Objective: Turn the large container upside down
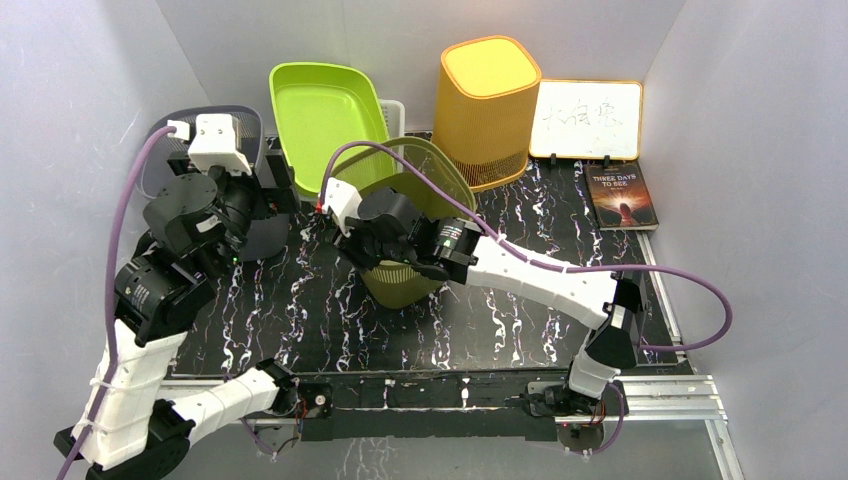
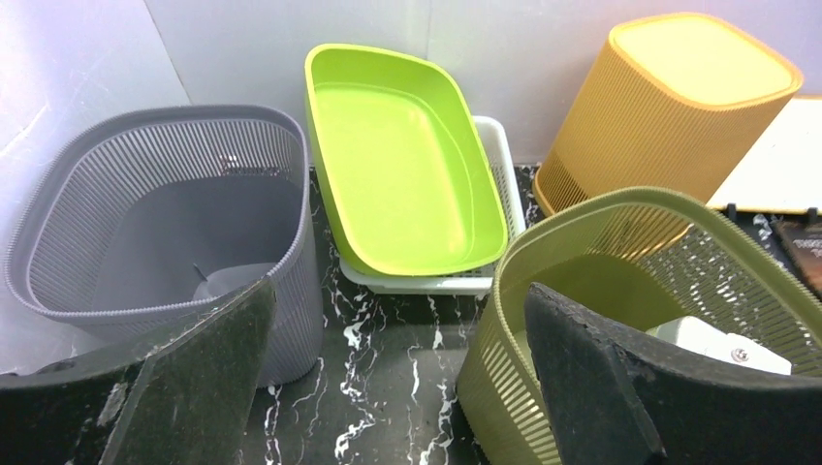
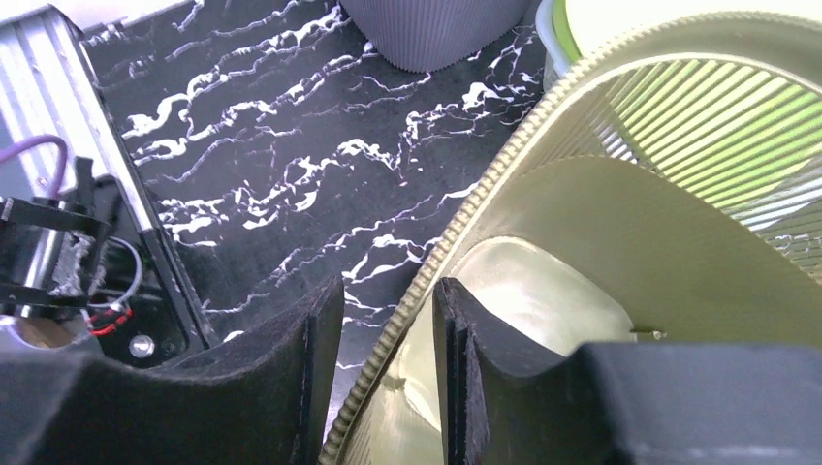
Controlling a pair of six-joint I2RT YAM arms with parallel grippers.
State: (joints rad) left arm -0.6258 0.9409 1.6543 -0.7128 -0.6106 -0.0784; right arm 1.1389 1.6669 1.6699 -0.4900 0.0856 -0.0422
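The large container is an olive-green slatted basket (image 1: 400, 285) (image 2: 582, 252), standing upright, mouth up, in the middle of the black marbled table. My right gripper (image 1: 348, 243) (image 3: 388, 291) straddles its left rim (image 3: 504, 174): one finger inside the basket, one outside. The jaws stand narrow, stopped by the rim between them, so the gripper is clamped on it. My left gripper (image 1: 262, 200) (image 2: 397, 378) hangs wide open above the table between the grey basket and the olive one, holding nothing.
A grey slatted basket (image 1: 160, 150) (image 2: 165, 223) stands at the left. A lime-green tray (image 1: 325, 115) (image 2: 407, 165) leans on a white tray (image 2: 494, 145) at the back. An upside-down yellow bin (image 1: 487, 110) (image 2: 669, 97), a whiteboard (image 1: 587, 118) and a book (image 1: 622, 197) sit back right.
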